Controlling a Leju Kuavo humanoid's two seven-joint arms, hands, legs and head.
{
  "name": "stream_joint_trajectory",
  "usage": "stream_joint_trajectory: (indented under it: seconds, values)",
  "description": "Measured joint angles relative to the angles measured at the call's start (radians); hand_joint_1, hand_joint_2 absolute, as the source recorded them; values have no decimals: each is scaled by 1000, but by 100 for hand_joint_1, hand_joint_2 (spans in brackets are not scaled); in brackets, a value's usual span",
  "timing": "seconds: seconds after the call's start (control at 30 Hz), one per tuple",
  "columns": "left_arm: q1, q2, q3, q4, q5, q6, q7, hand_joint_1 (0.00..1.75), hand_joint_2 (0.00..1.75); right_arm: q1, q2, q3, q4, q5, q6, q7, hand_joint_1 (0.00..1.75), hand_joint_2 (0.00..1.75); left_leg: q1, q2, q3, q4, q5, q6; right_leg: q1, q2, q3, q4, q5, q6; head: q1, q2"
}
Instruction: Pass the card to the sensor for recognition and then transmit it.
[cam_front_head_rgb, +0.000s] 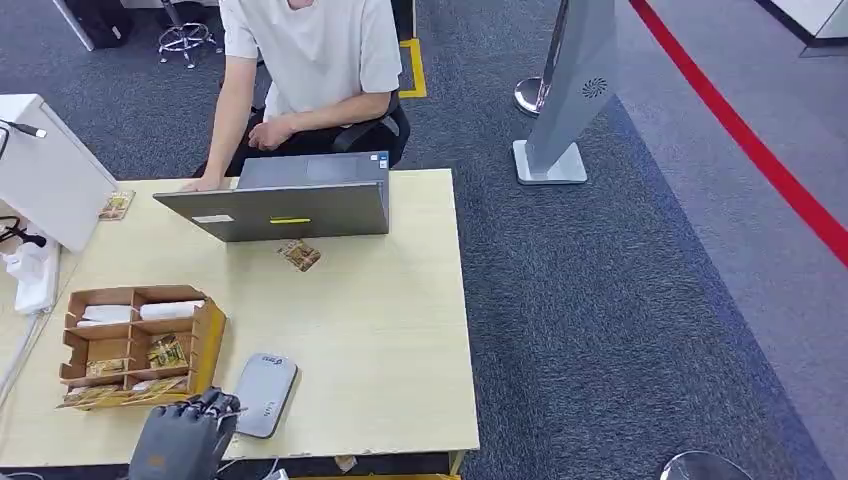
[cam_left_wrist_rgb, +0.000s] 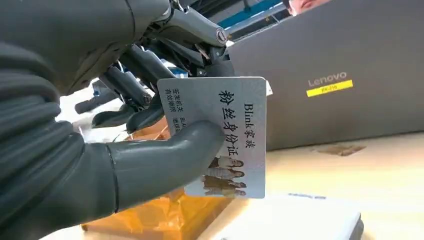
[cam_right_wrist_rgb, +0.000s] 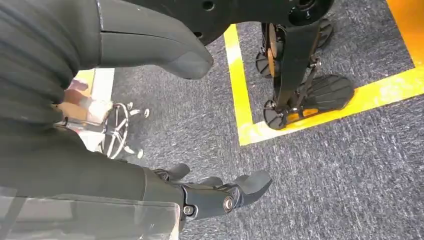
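**Card held by the left hand, not yet presented to the sensor**

At the left side of the table (cam_front_head_rgb: 380, 330), a cardboard organiser (cam_front_head_rgb: 135, 345) with several compartments is seen, some of them holding small packets. Just beside it, at the near edge, the left hand (cam_front_head_rgb: 185, 435) is placed. In the left wrist view the card (cam_left_wrist_rgb: 220, 135) is pinched upright between the thumb and the dark fingers (cam_left_wrist_rgb: 130, 82); it is clear of the table surface. The flat grey sensor (cam_front_head_rgb: 265, 393) lies just to the right of this hand, close to the near table edge. The picking of the card is judged as done; the passing over the sensor and the handing on are judged as still left.

Further right and back, an open laptop (cam_front_head_rgb: 290, 205) is standing, with a person (cam_front_head_rgb: 300, 60) seated behind it. Open wood is left between the sensor and the laptop, so room for a short sideways move is judged sufficient.

The right hand (cam_right_wrist_rgb: 220, 195) is hanging over the carpet, its fingers loosely apart and holding nothing.
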Motion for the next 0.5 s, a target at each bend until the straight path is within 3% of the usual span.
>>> stream_joint_trajectory:
  seconds: [0.5]
  values:
    - [-1,-19,0,85,6,8,34,175,175,-1,0,-11,0,32,0,2,0,175,0,0,0,0,0,0,0,0,0,0,0,0,0,0]
